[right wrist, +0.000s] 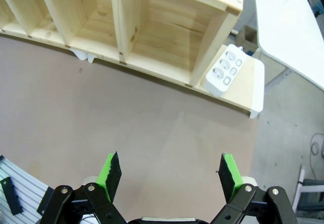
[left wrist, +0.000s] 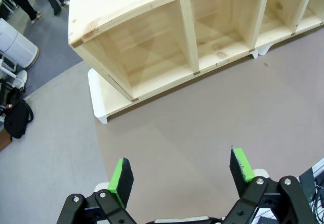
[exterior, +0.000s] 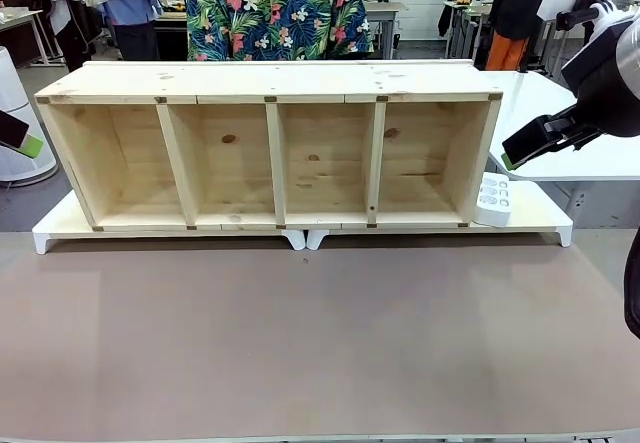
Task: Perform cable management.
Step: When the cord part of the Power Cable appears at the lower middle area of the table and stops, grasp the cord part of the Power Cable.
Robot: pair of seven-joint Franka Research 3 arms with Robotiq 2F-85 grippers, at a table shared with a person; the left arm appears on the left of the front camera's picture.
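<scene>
Work seems not started: left tool (left wrist: pixel 181 172) and right tool (right wrist: pixel 169 176) both stand apart and empty; the power strip (right wrist: pixel 225 72) beside the shelf (exterior: pixel 270 81) has nothing plugged in.

Long wooden shelf (exterior: pixel 270 81) with four open compartments stands on two white boards (exterior: pixel 540 219) at far side of brown table (exterior: pixel 320 343). White power strip (exterior: pixel 492 201) on right-hand board, just beside shelf's right end. Above and right of strip, right gripper (exterior: pixel 522 147), apart from it. At left edge, left gripper (exterior: pixel 22 135), green pad showing. Person in floral shirt (exterior: pixel 275 8) behind shelf.
</scene>
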